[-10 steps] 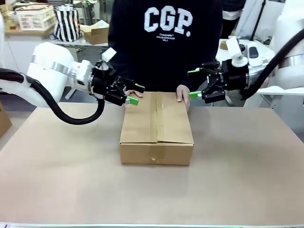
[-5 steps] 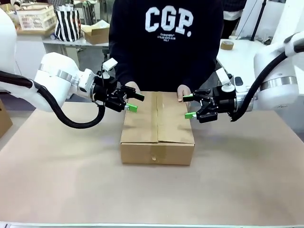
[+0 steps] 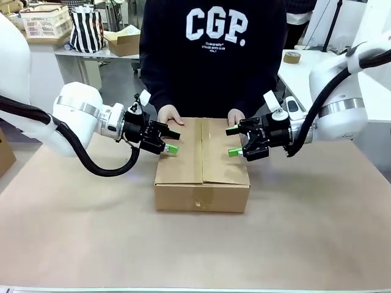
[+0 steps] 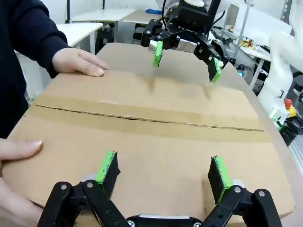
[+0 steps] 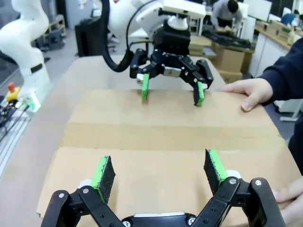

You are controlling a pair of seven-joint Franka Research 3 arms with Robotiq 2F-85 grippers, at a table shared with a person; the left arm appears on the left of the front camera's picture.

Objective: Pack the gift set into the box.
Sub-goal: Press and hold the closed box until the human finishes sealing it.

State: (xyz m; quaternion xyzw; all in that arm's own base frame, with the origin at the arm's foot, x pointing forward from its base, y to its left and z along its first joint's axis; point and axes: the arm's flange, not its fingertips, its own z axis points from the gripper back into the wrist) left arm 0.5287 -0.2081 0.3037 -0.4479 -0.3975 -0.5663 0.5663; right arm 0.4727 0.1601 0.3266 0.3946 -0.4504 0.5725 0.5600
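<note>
at table (image 3: 317,232) centre we log the box (image 3: 183,160), closed, seam (image 3: 202,152) running 12 to 6 in the front view. left gripper (image 3: 173,141) hangs over its 9 o'clock edge, right gripper (image 3: 232,141) over the 3 o'clock edge, both spread wide, holding nothing. person's hands (image 3: 167,114) (image 3: 236,116) press the 12 o'clock edge. we judge both arms equally near, box squarely between them.
</note>
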